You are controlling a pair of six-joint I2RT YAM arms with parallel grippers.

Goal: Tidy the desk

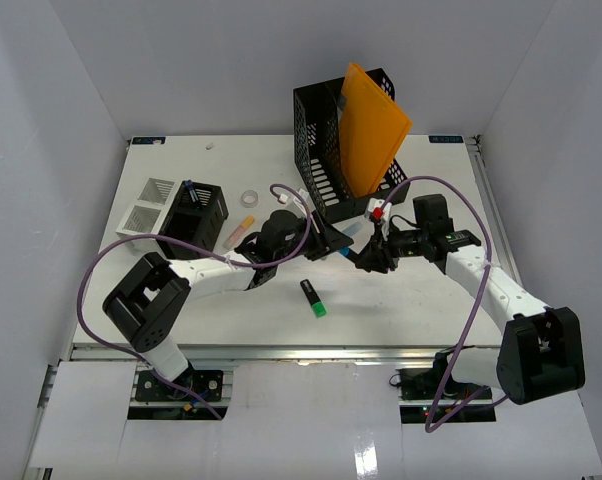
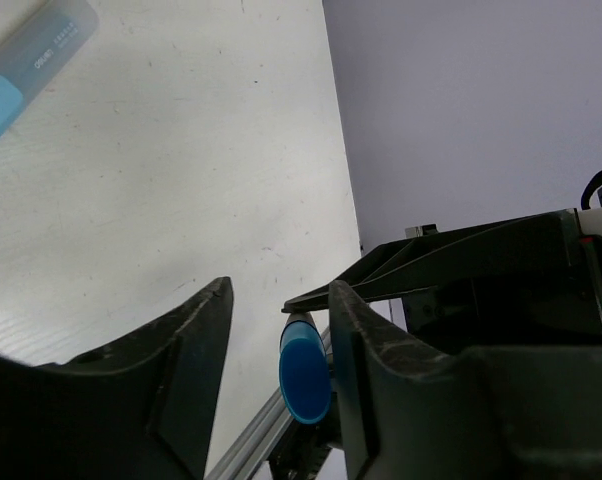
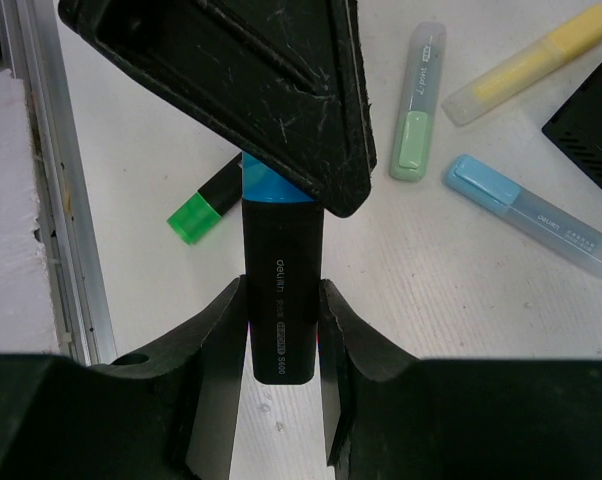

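Note:
A black highlighter [image 3: 281,300] with a blue cap [image 2: 305,378] is held above the white desk [image 1: 431,310], my right gripper [image 3: 281,290] shut on its barrel. My left gripper [image 2: 279,290] stands on both sides of the cap end. The cap lies against one finger, with a gap to the other. In the top view the left gripper [image 1: 333,243] and right gripper [image 1: 366,258] meet nose to nose at mid-desk.
On the desk lie a green-capped black highlighter [image 1: 313,298], a pale green one [image 3: 416,110], a yellow one [image 3: 531,60], a light blue one [image 3: 531,215] and a pink-yellow one [image 1: 243,228]. A tape ring [image 1: 249,197], black pen cup [image 1: 194,218], white organizer [image 1: 146,205] and mesh file holder [image 1: 326,150] with an orange folder [image 1: 371,130] stand behind.

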